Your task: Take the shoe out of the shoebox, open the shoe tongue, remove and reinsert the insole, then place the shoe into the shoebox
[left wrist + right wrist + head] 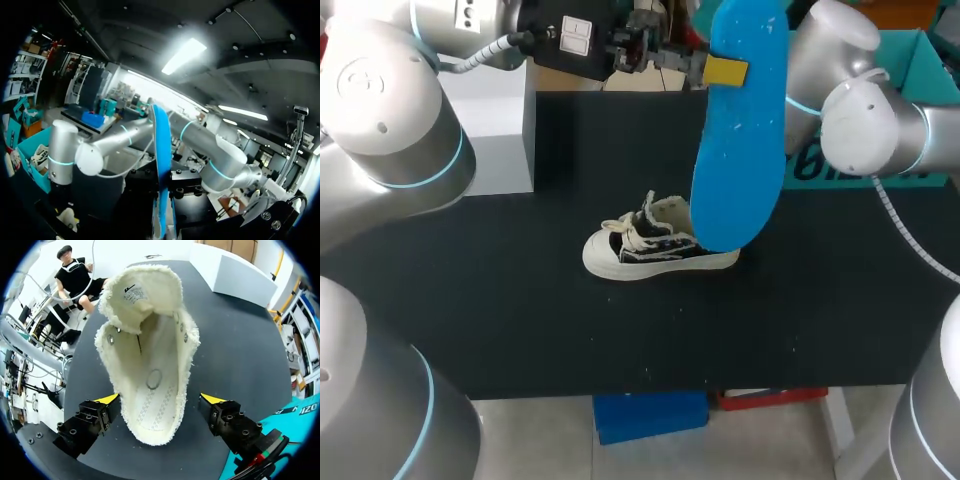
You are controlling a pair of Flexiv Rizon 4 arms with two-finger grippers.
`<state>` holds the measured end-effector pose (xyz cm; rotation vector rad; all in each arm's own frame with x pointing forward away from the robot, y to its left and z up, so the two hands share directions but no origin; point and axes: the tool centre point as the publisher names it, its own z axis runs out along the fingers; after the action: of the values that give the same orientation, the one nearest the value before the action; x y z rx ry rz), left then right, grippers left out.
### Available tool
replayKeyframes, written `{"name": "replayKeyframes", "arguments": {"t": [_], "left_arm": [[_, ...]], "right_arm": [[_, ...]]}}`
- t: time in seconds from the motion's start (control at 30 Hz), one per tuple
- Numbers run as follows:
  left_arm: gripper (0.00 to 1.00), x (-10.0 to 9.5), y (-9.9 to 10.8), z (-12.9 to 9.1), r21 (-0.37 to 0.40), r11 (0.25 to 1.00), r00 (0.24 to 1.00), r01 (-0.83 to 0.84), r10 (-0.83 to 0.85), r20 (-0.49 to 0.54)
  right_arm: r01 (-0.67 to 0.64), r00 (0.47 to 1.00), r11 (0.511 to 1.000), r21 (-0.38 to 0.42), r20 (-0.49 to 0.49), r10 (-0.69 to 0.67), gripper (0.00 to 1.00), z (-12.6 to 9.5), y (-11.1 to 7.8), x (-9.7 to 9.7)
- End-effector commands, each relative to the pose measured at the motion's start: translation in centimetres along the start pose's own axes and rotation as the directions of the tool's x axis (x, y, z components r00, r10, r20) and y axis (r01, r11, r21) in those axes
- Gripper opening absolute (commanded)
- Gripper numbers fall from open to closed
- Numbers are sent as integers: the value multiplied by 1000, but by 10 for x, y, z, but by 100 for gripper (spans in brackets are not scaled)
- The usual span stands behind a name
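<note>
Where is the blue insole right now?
Head view: the insole hangs in the air right of centre, held by the left gripper, its lower end just over the shoe heel.

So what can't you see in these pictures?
- Head view: the insole hides the heel of the shoe and all of the right gripper.
- Head view: the shoebox is mostly behind the right arm and cut off by the edge.
- Left wrist view: the left gripper is too dark to show its tips.
- Right wrist view: the tongue hides the shoe's toe.
</note>
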<state>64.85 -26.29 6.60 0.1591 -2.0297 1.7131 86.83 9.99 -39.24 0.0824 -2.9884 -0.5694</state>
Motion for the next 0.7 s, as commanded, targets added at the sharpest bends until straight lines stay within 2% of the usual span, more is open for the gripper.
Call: {"name": "replayKeyframes", "arguments": {"t": [0.03,0.7], "left_arm": [[0,0,1,2,3,1000,1000,0,0,3],[0,0,1,2,3,1000,1000,0,0,3]], "right_arm": [[15,1000,995,103,-5,-15,100,2,6,3],[36,999,985,171,30,-42,100,22,11,11]]}}
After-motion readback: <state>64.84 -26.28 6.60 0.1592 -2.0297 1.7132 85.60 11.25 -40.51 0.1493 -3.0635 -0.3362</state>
